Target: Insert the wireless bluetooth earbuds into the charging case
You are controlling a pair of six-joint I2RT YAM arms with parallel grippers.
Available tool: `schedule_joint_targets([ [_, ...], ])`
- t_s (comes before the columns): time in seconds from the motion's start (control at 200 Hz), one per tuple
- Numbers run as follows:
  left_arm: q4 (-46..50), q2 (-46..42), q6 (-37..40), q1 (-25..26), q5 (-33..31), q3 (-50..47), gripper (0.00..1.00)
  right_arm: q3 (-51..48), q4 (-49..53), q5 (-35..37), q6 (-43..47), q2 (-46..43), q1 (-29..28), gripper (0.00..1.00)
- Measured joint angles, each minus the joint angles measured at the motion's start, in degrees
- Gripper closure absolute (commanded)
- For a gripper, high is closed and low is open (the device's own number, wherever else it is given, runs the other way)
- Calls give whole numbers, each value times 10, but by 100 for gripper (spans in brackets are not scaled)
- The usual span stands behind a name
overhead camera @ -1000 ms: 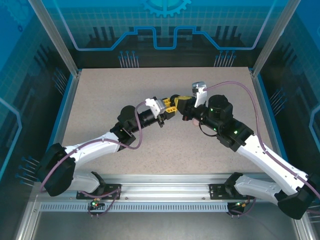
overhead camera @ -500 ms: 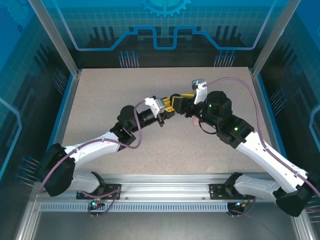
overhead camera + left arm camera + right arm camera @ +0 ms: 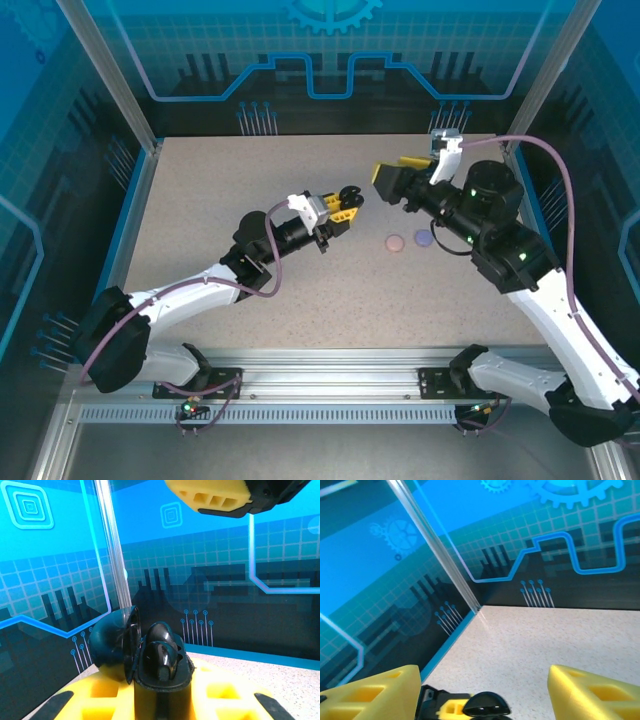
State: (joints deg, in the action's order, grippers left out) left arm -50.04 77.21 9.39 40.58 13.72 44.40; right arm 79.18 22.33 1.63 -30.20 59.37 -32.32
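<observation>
Left pincer [image 3: 347, 203] first: shut hard on the black charging case [image 3: 161, 685], gripping its lower body between two yellow fingers [image 3: 235, 705]. Sits just toward 12 o'clock from the middle of the table [image 3: 220, 190] in the top view. Holds the case upright in the left wrist view, with the lid [image 3: 112, 645] swung open toward 9 o'clock. Inside the open case, glossy black earbuds [image 3: 162, 652], rounded heads up, nested in the well; hard to count, black on black. Right pincer [image 3: 396, 170] next: spread wide, gripping nothing. Hangs at about 1 o'clock from the left pincer, clear of it and not touching the case. In the right wrist view, its fingers [image 3: 375, 695] at 7 and 5 o'clock of the picture, bare table between them, and at 6 o'clock a glossy black rounded shape above a bit of yellow; cannot tell what. In the left wrist view, one right finger across 12 o'clock, above the case and apart from it. On the table toward 3 o'clock from the middle, lying flat and untouched: a pale pink round case [image 3: 395, 242], at 6 o'clock from the right pincer, and just beside it at its 3 o'clock a purple round case [image 3: 424, 239]. Too small there to tell whether open or closed.
</observation>
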Motion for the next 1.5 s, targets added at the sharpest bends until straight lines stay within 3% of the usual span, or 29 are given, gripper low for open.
schedule_joint_targets([
  [0.25,7,0,8,0,5,-25,100,122,140,-47,37,168,47,46],
  [0.415,18,-1,13,0,11,-43,100,188,220,-78,66,276,50,70],
  [0.5,24,-4,13,0,11,-48,100,218,247,-95,73,311,50,75],
  [0.85,29,-9,15,0,10,-50,100,215,292,-118,95,327,18,79],
  [1.161,51,-7,15,3,15,-51,100,122,281,-100,92,236,-9,81],
  [1.381,44,-4,10,-3,9,-51,100,91,278,-51,62,178,-7,64],
  [1.501,44,-3,-2,-8,-3,-51,100,63,267,-20,30,140,28,55],
])
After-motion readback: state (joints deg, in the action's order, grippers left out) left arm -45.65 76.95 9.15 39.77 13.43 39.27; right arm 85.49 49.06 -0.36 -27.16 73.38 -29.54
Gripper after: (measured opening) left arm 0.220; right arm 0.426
